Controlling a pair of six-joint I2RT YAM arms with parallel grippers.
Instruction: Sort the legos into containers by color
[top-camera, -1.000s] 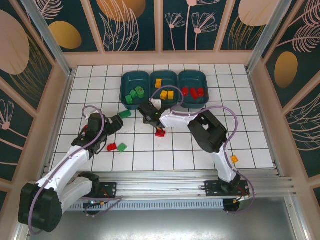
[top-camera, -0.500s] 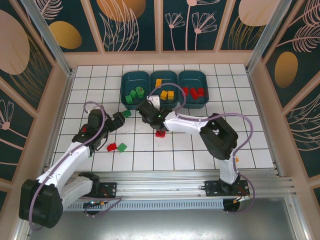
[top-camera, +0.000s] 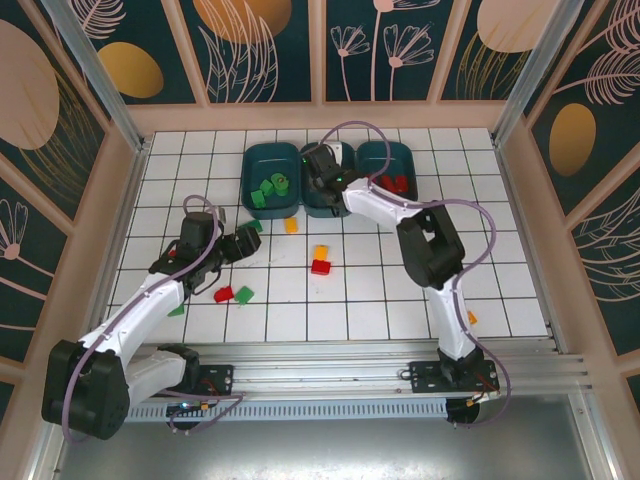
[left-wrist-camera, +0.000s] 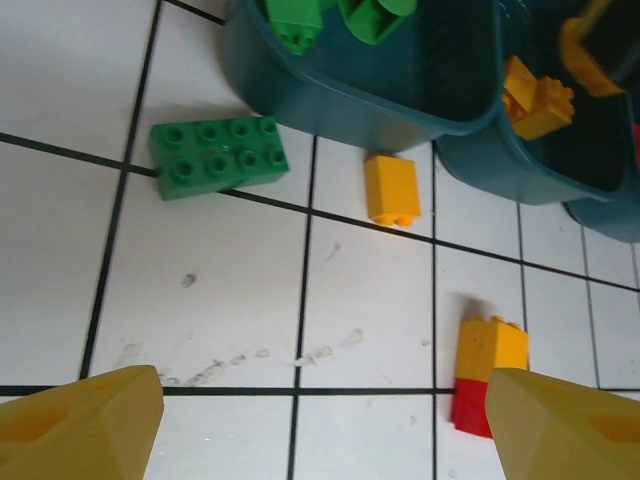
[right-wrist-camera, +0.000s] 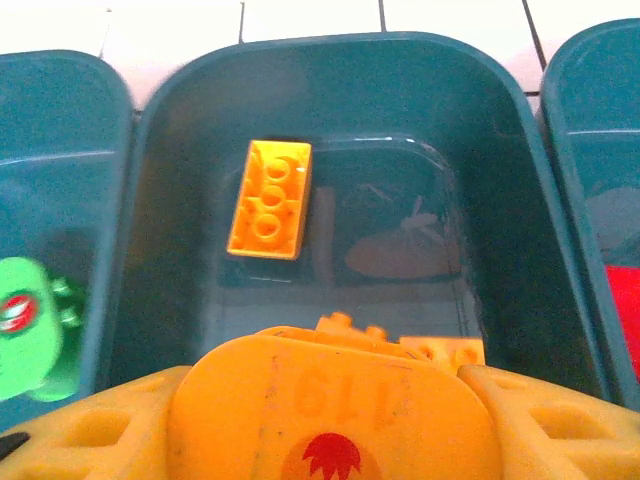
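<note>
The left tool (left-wrist-camera: 322, 395), jaws spread and empty, is the nearer one to the green brick (left-wrist-camera: 218, 157). That brick lies ahead and left of it on the surface, just before the left container (left-wrist-camera: 330, 100), with its long axis parallel to the finger line, so a wrist turn looks needed. Farther off, the right tool (top-camera: 322, 165) grips a round yellow-orange piece (right-wrist-camera: 330, 400) over the middle container (right-wrist-camera: 480, 150).
</note>
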